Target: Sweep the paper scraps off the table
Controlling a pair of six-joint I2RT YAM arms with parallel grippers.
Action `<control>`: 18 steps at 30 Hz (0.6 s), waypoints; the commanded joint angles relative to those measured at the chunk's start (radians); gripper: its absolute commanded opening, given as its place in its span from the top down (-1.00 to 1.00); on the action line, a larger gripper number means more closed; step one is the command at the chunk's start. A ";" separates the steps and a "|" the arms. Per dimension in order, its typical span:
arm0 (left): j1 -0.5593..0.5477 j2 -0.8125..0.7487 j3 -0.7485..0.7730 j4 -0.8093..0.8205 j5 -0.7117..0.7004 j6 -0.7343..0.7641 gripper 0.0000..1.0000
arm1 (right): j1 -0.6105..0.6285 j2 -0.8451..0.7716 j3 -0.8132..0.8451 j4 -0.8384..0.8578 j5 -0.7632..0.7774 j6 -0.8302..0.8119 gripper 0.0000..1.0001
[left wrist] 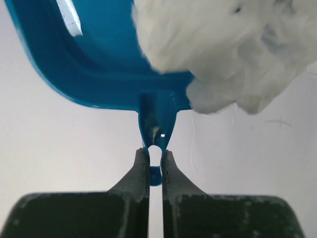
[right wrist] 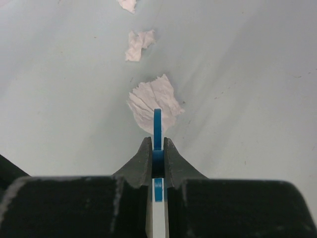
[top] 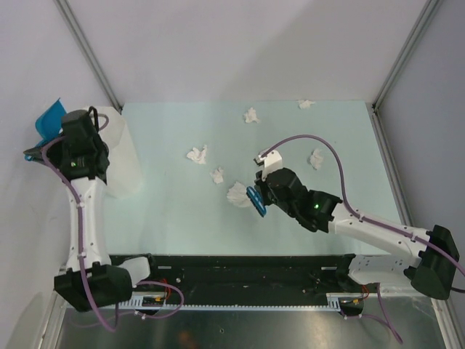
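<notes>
Closest to the arm bases, the right gripper (right wrist: 157, 148) is pinched tight on a thin blue sweeper (right wrist: 157, 124), held edge-on and well above the table (top: 167, 218). Just ahead of that edge lies the nearest of the paper scraps (right wrist: 153, 104), a flattish, creased wad (whether the blade touches it I cannot tell). A second wad (right wrist: 139, 44) sits a little beyond on much the same line, with a third (top: 197, 154) further off to the left. A fourth wad (top: 316, 158) lies apart on the right. Another (top: 251, 115) is close to the far edge, and the last (top: 306, 104) is right at it.

These look almost weightless, soft and fluffy, with nothing in them to break. I judge they will give no resistance but may roll, cling to the blade or skip away under a quick stroke. They are better pushed than pinched. The long edge of the sweeper should meet each wad on the side away from where it is meant to go, kept flush to the surface and moved slowly.

Further back on the left, the left gripper (left wrist: 155, 158) is pressed together on the handle of a blue dustpan (left wrist: 84, 64), which is lifted off the surface near the tall white bin (top: 123, 160). White wads (left wrist: 223, 49) sit loose in the pan (they bulge past its rim, so a small tilt should tip them out).
</notes>
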 commanded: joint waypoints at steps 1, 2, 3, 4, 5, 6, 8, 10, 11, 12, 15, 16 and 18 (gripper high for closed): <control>-0.010 -0.122 -0.216 0.639 -0.123 0.513 0.99 | 0.004 -0.047 0.004 0.056 -0.005 -0.028 1.00; -0.010 -0.131 -0.253 0.824 -0.115 0.642 1.00 | 0.003 -0.050 0.005 0.061 -0.005 -0.031 1.00; -0.010 -0.128 -0.297 0.888 -0.106 0.681 1.00 | 0.003 -0.056 0.004 0.062 -0.004 -0.031 1.00; -0.012 -0.123 -0.298 0.904 -0.099 0.694 0.99 | 0.003 -0.058 0.004 0.065 -0.004 -0.031 1.00; -0.012 -0.119 -0.290 0.913 -0.092 0.691 0.99 | 0.003 -0.063 0.005 0.067 -0.007 -0.033 1.00; -0.013 -0.106 -0.270 0.916 -0.086 0.685 1.00 | 0.003 -0.069 0.005 0.067 -0.007 -0.031 1.00; -0.015 -0.103 -0.252 0.921 -0.067 0.672 1.00 | 0.004 -0.075 0.005 0.065 -0.001 -0.033 1.00; -0.023 -0.109 -0.233 0.921 -0.050 0.659 1.00 | 0.000 -0.081 0.005 0.064 0.013 -0.036 1.00; -0.029 -0.111 -0.224 0.919 -0.040 0.621 1.00 | -0.002 -0.083 0.005 0.071 0.024 -0.040 1.00; -0.039 -0.115 -0.200 0.913 -0.009 0.590 1.00 | -0.008 -0.083 0.007 0.077 0.021 -0.044 1.00; -0.069 -0.125 -0.069 0.662 0.083 0.334 1.00 | -0.072 -0.078 0.020 0.119 -0.007 -0.042 1.00; -0.072 -0.114 -0.025 0.602 0.109 0.253 1.00 | -0.098 -0.075 0.026 0.130 -0.018 -0.039 1.00; -0.093 -0.108 0.053 0.518 0.184 0.067 1.00 | -0.202 -0.063 0.039 0.165 -0.039 -0.027 1.00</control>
